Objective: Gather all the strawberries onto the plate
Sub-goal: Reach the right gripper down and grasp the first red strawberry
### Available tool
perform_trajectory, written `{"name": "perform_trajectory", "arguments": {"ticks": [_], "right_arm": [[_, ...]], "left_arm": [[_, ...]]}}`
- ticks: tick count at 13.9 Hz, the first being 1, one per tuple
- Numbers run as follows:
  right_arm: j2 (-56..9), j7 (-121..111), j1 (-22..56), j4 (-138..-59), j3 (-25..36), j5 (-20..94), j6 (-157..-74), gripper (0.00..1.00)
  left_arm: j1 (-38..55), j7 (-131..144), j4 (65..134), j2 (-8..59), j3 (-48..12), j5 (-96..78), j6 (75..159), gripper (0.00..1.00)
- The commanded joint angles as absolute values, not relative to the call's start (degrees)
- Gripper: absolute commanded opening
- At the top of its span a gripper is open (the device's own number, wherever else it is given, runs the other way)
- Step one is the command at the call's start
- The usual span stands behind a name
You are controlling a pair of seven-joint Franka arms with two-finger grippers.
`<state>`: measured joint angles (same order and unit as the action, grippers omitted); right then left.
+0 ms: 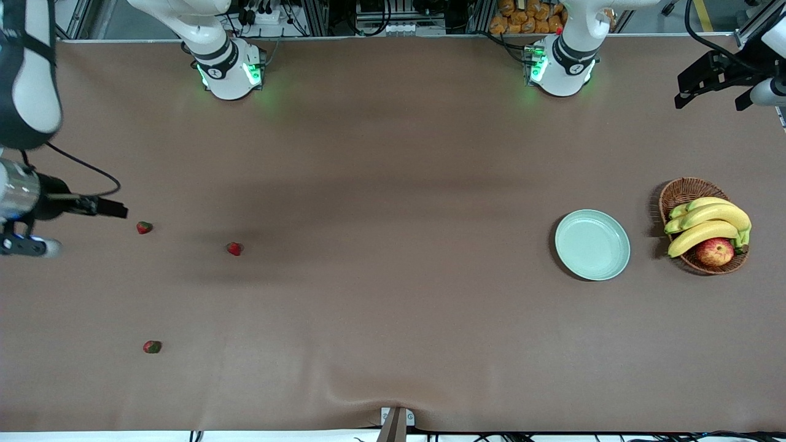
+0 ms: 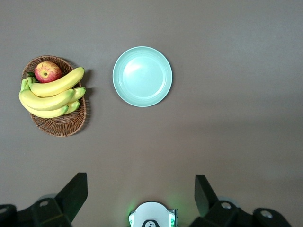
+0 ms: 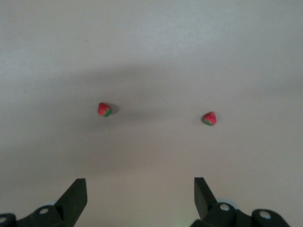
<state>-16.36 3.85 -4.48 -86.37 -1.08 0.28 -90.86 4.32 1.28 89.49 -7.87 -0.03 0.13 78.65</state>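
Three strawberries lie on the brown table toward the right arm's end: one (image 1: 144,228), a second (image 1: 234,248) beside it, and a third (image 1: 152,347) nearer to the front camera. The mint-green plate (image 1: 592,245) sits empty toward the left arm's end. My right gripper (image 1: 92,221) is open and empty, high over the table's end near the first strawberry. Its wrist view shows two strawberries (image 3: 104,109) (image 3: 209,118) ahead of its fingers (image 3: 75,196). My left gripper (image 1: 712,92) is open and empty, high over the table's edge. Its wrist view shows the plate (image 2: 142,76) below.
A brown wicker basket (image 1: 691,191) with bananas (image 1: 709,224) and a red-yellow apple (image 1: 715,252) stands beside the plate, at the left arm's end; it also shows in the left wrist view (image 2: 57,125). The arms' bases (image 1: 230,70) (image 1: 562,64) stand at the table's edge.
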Motion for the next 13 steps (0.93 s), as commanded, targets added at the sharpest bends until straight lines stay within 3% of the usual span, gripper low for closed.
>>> {"name": "perform_trajectory", "arguments": {"ticks": [1,7,13], "right_arm": [[-18.98,4.13,-4.84,-89.54,-1.49,1.93,-96.47,1.00],[-23.19,5.35,-1.33,-100.89,-1.49,7.29,-113.71,1.00],[-27.24,12.74,5.45,-101.25,-1.32,6.68,-117.68,0.99]], "left_arm": [[3.96,1.41,89.74,-8.26,0.00,-1.14,78.13,1.00],[3.96,1.41,90.26,-8.35,0.00,-1.14,78.13,1.00],[3.87,1.32,90.79,-8.26,0.09,-1.14,78.13,1.00]]}}
